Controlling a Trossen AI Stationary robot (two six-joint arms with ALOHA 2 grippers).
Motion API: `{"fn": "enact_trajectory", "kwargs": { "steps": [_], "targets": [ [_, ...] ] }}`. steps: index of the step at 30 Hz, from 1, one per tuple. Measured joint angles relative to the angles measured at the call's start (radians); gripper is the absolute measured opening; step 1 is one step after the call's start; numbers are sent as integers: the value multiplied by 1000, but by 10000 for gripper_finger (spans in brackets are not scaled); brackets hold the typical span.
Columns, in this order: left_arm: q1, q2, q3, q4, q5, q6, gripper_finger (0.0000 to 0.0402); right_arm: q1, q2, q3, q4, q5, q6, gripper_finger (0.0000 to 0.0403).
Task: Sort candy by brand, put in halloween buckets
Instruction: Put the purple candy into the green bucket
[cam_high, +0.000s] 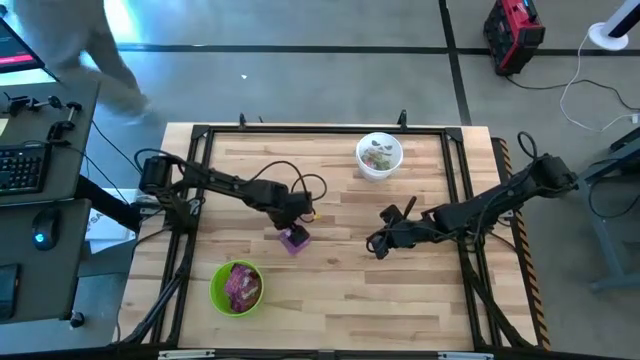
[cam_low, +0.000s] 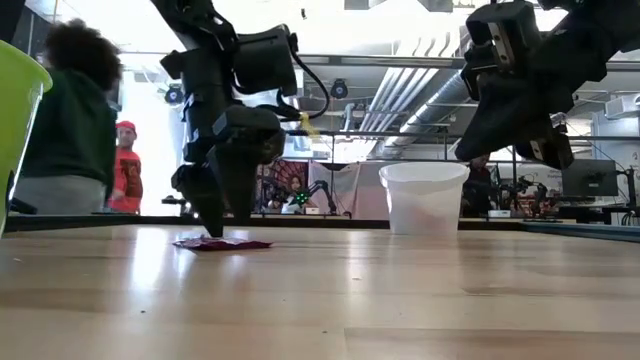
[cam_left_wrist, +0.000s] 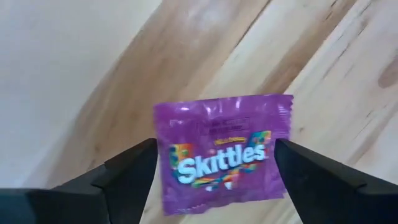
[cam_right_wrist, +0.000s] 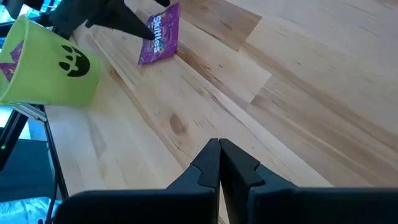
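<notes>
Skittles packet (cam_left_wrist: 221, 155) flat on table | left claw (cam_left_wrist: 214, 171) apart astride it | right claw (cam_right_wrist: 219, 163) together

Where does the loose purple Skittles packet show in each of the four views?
High: purple Skittles packet mid-table, under the left claw.
Low: flat on the wood, left of centre.
Left wrist: centre, between open fingers.
Right wrist: top.
Shared landmark: left claw.

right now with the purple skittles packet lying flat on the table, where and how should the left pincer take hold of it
Probably from straight above, pinching across its two side edges. The Skittles packet lies flat on the wooden table, too thin to grip from the side. The left pincer is open, a finger off either side edge. Closing there should buckle the wrapper into a fold to hold.
</notes>
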Motion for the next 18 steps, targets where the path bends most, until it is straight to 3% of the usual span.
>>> {"fn": "enact_trajectory", "kwargs": {
  "steps": [5,18],
  "targets": [
    [-12,0,-2,1,-28,-99,315,0,0,0,2,0,5,0],
    [-15,5,-7,137,-80,-58,315,0,0,0,2,0,3,0]
  ]
}}
